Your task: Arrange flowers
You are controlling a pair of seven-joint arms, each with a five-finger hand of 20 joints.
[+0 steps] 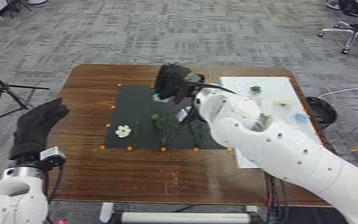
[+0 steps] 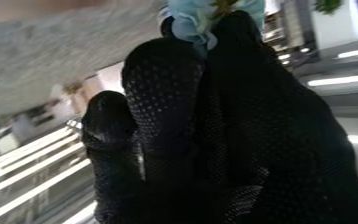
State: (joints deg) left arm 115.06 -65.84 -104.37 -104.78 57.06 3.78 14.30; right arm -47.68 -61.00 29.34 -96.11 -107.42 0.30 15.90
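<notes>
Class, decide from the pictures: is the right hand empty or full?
Full: the right wrist view shows the right hand's fingers pinching a blue flower.

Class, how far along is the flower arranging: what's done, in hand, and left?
A white flower lies on the dark mat, apparently placed. The right hand grips a pale blue flower. Blooms on the white sheet probably await arranging.

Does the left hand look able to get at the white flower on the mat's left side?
Probably yes: the left hand hangs open by the table's left edge, the white flower lies on that side of the dark mat, and the right arm is off to the right.
</notes>
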